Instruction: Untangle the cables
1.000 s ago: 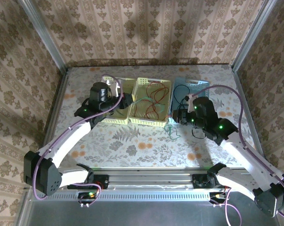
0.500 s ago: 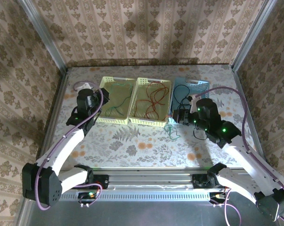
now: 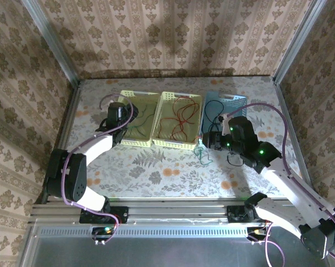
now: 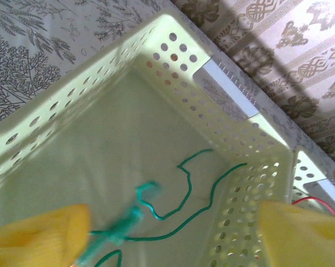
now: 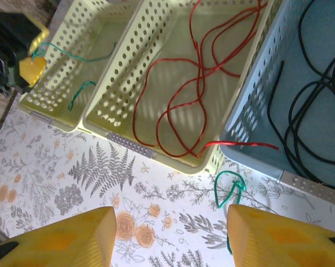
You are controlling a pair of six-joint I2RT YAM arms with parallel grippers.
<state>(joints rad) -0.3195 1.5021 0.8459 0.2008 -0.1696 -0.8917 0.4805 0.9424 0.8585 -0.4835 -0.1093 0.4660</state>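
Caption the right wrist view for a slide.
Open right tool aimed at a loose green cable; red cables lie in the middle basket.

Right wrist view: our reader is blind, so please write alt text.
Three perforated baskets stand side by side on a floral table: the left yellow basket holds a green cable, the middle yellow basket looping red cables, the blue basket black cables. A green cable loop lies on the table before them, beyond the fingers of the open right gripper.
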